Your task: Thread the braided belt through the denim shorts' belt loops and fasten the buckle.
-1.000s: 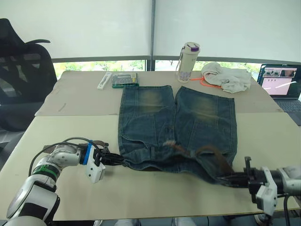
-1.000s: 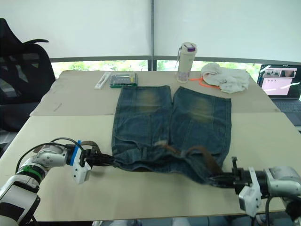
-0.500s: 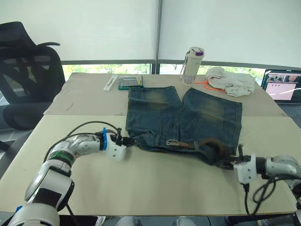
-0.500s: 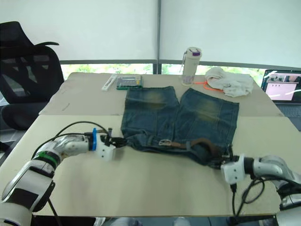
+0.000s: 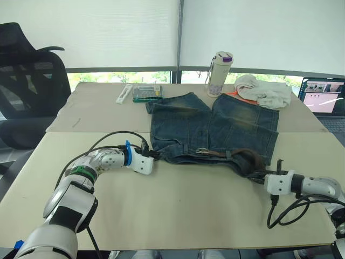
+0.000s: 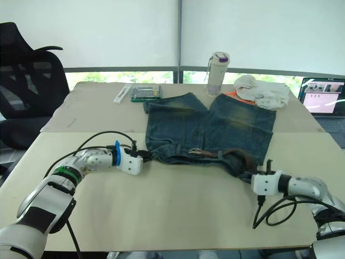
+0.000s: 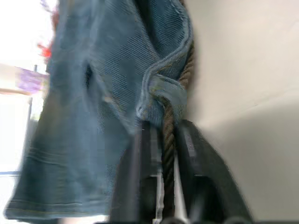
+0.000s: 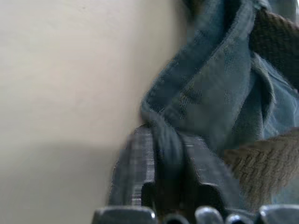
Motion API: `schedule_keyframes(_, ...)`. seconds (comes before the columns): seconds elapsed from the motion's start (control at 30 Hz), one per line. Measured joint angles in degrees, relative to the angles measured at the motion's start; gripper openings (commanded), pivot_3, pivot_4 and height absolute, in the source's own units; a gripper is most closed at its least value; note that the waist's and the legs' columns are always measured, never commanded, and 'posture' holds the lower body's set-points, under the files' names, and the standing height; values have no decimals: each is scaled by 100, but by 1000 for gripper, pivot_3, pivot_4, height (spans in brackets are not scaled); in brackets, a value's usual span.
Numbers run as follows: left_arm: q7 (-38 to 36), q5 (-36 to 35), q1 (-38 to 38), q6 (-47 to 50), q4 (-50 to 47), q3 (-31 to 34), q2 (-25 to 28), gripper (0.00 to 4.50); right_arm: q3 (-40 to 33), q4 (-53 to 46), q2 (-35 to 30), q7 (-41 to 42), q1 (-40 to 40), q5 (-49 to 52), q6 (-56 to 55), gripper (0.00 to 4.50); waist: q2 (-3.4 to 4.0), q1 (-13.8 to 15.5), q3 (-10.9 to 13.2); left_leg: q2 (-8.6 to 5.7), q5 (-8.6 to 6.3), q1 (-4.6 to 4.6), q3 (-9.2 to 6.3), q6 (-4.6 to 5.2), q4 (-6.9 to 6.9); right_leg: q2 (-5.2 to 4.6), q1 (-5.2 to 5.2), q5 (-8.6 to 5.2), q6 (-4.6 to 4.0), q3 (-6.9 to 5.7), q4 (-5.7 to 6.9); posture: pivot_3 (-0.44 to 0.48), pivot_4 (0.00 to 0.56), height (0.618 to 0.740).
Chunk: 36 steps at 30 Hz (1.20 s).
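Shorts [image 5: 215, 127] lie mid-desk, belt [image 5: 237, 157] along the waistband. Left pincer [image 7: 164, 140] clamps belt and waistband at one end; right pincer [image 8: 168, 144] pinches denim opposite, likely holding the waistband taut for buckling.

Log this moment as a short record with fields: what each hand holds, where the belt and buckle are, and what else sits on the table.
left hand: shut on the braided belt at the left end of the waistband
right hand: shut on a fold of the denim shorts at the right end of the waistband
belt: lies along the waistband, with a loose loop near the right end
buckle: near the middle of the waistband; cannot tell whether fastened
table: bottle, off-white cloth, laptop along the far side
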Motion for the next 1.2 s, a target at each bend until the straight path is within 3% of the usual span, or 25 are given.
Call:
schedule_keyframes(0.23,-1668,-1553,330,945,-209,944,-116,4182,-436,-853,-213,2025,503,1678,1390,4433,-7,-23,-3,5,-3,-11,-16,5,3,-12,-2,1,-2,-40,3,0,150,737)
schedule_keyframes(0.27,-2113,-1901,450,1209,-374,1120,-119,4461,-519,-1017,-276,2265,609,1858,1643,4500,-6,-30,-3,6,-3,-13,-17,4,3,-16,-6,2,-3,-50,3,0,150,737)
schedule_keyframes(0.4,-3795,-3253,1353,2840,-1754,1578,66,4461,-924,-2179,-577,3114,1436,2850,3385,4500,-2,-86,-4,8,0,-57,-17,-3,6,-25,-61,3,-5,-58,20,0,150,737)
schedule_keyframes(0.47,-4171,-3835,2077,4007,-2923,1745,334,4461,-1319,-3198,-741,3192,1921,3590,4696,4500,6,-147,-3,17,5,-89,-18,-10,16,-25,-100,6,-11,-59,35,0,150,737)
schedule_keyframes(0.53,-4079,-4184,2487,4832,-3779,1936,437,4461,-1678,-3973,-794,2984,2062,4145,5691,4500,7,-156,-2,21,8,-89,-24,-16,23,-21,-99,11,-18,-69,31,0,150,737)
schedule_keyframes(0.63,-3081,-4759,3076,6257,-5387,2459,382,4461,-1999,-5232,-617,2391,1850,4936,7048,4500,7,-120,-2,21,4,-86,-43,-14,22,-22,-87,13,-20,-71,27,0,150,737)
schedule_keyframes(0.77,-1299,-4985,3604,7695,-6795,3116,79,4461,-2080,-6031,-141,1920,1580,5406,8009,4500,7,16,-2,14,3,-91,-49,-15,21,-22,-86,15,-17,-75,22,0,150,737)
schedule_keyframes(0.93,1213,-4882,4450,9301,-8544,3834,-699,4461,-1850,-6379,509,1747,950,5486,8493,4500,2,39,1,6,4,-101,-47,-15,27,-20,-89,19,-11,-75,18,0,150,737)
schedule_keyframes(1.07,3061,-4531,4626,10199,-9740,4452,-1465,4461,-1670,-6361,765,1865,476,5352,8635,4500,-4,66,3,6,4,-101,-48,-16,30,-15,-85,21,-13,-79,16,0,150,737)
schedule_keyframes(1.2,4153,-4410,4710,11264,-10605,4527,-2190,4461,-1508,-6165,946,2053,142,5170,8659,4500,-4,106,3,4,5,-99,-47,-16,31,-13,-80,21,-13,-79,17,0,150,737)
